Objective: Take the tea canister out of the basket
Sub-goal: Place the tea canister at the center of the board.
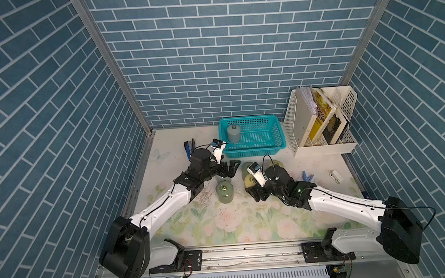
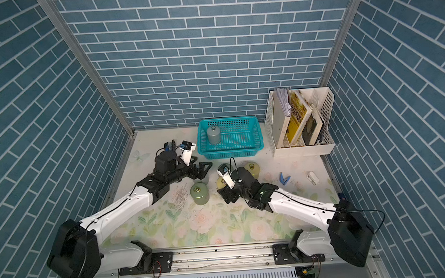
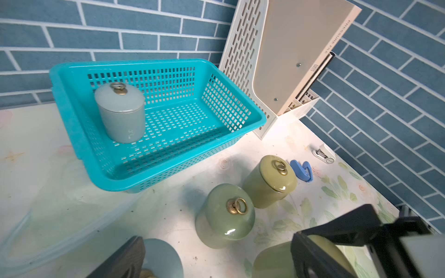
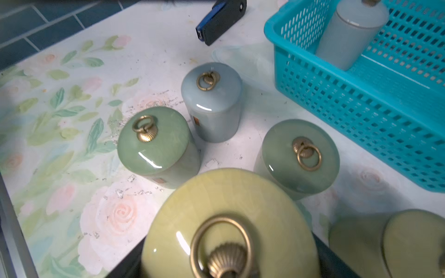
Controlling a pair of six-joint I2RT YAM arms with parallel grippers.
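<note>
The teal basket (image 1: 254, 150) (image 2: 231, 152) (image 3: 168, 173) (image 4: 361, 115) stands at the back of the table. A grey-blue tea canister (image 1: 233, 134) (image 2: 213, 135) (image 3: 120, 115) (image 4: 349, 33) with a brass ring stands upright in its left end. My left gripper (image 1: 228, 171) (image 2: 202, 172) (image 3: 216, 267) hovers open just in front of the basket's near left corner, nothing between its fingers. My right gripper (image 1: 255, 192) (image 2: 227, 192) (image 4: 228, 269) is shut on a yellow-green canister (image 1: 250, 182) (image 4: 228, 216) on the table, right of the left gripper.
Several more canisters stand on the flowered table: green ones (image 1: 224, 192) (image 4: 156, 146) (image 4: 298, 156), a blue-grey one (image 4: 212, 101), a yellow one (image 1: 277, 165). A white file rack (image 1: 322, 146) stands right of the basket. A blue clip (image 1: 308, 176) and a stapler (image 4: 221, 19) lie about.
</note>
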